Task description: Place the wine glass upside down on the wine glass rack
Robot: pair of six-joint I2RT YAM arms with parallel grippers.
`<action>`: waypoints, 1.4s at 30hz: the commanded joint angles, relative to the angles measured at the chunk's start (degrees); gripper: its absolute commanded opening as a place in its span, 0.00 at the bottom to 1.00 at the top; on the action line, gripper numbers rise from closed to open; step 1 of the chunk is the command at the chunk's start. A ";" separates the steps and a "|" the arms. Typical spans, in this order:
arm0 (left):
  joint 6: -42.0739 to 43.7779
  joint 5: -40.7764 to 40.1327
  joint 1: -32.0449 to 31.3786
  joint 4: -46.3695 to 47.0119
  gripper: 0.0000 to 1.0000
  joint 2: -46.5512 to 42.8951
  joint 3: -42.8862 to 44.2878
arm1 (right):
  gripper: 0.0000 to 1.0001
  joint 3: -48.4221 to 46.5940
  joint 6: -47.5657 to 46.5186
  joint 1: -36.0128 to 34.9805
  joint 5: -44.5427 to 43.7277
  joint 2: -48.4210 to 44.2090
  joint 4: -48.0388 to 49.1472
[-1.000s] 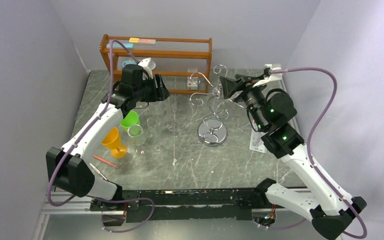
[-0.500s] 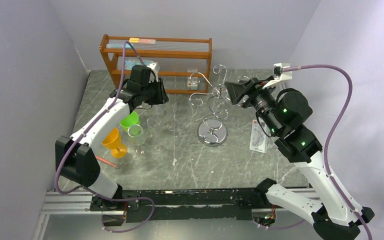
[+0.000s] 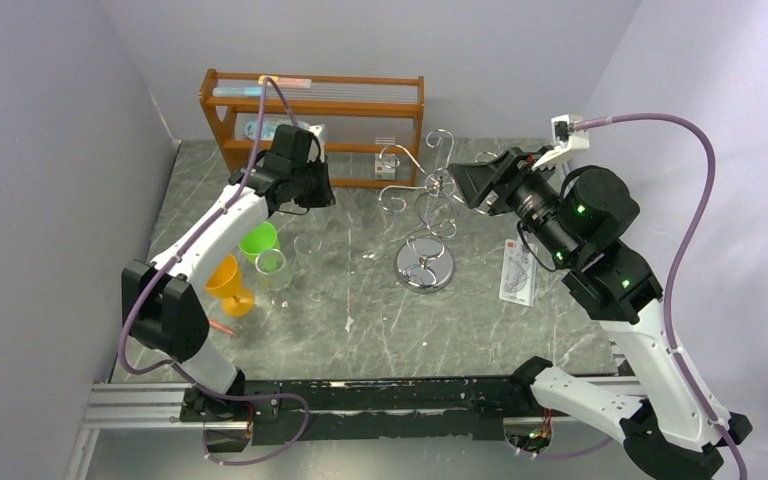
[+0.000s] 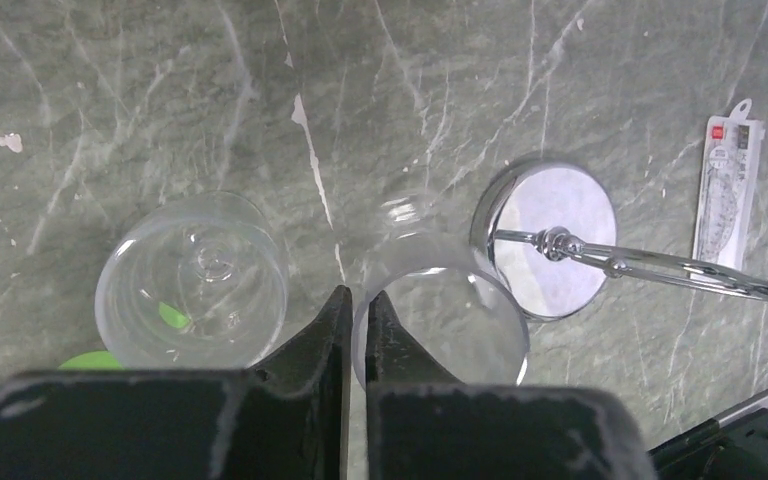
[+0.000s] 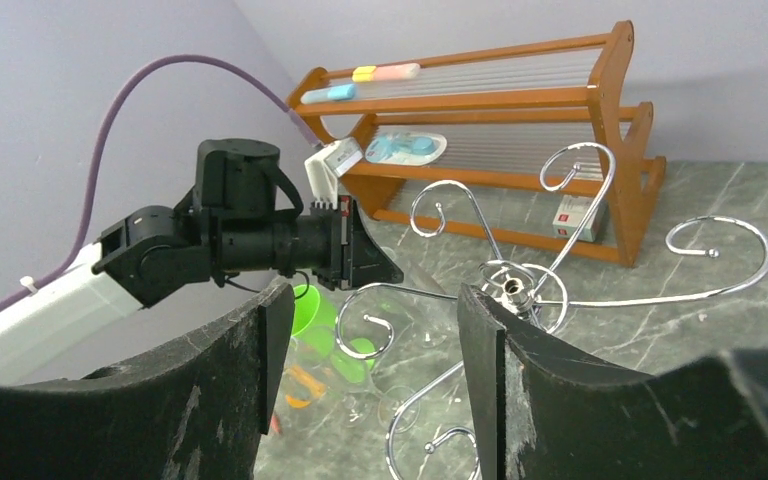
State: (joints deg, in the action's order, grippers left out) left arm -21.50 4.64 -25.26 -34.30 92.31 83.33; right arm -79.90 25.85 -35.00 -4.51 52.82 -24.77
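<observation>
I am watching the left end effector (image 4: pixel 357 300) finish clamping. A second ago its fingers were standing apart; now they are pressing together with only a sliver between them. In the left wrist view the near rim of the clear wine glass (image 4: pixel 440 320) is running straight into that sliver, so I am reading this as a pinch on the glass wall, though the transparency is making it hard to be sure. The glass is sitting upright on the tabletop (image 3: pixel 390 320) with its mouth facing the camera. It is just beside the mirrored base of the wine glass rack (image 4: pixel 550 235), and a second clear glass (image 4: pixel 190 280) is standing to its other side.

The left arm is also lowering toward the tabletop compared with a moment ago. The right end effector (image 5: pixel 372 292) is hanging released, fingers wide, close to the rack's curled upper arms and gripping nothing.

I am taking this to mean the pickup is not yet secured. The glass is not yet inverted, and no hook is carrying it.
</observation>
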 commanded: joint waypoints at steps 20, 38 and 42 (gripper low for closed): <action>-5.52 -18.73 -0.59 16.75 0.05 -32.71 0.05 | 0.81 -3.89 13.16 -0.09 6.67 6.15 11.04; -38.24 -1.64 -0.79 66.09 0.05 -29.75 -13.97 | 0.84 -2.39 44.39 -2.63 13.68 20.28 42.57; -42.13 -1.08 -1.72 70.68 0.05 -28.60 -16.30 | 0.84 -2.55 46.75 -3.76 7.75 21.60 43.89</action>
State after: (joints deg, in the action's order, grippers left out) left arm -55.75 0.30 -25.98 23.03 64.25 68.40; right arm -82.48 67.16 -37.69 8.58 73.80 13.56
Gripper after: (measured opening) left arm 0.080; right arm 0.841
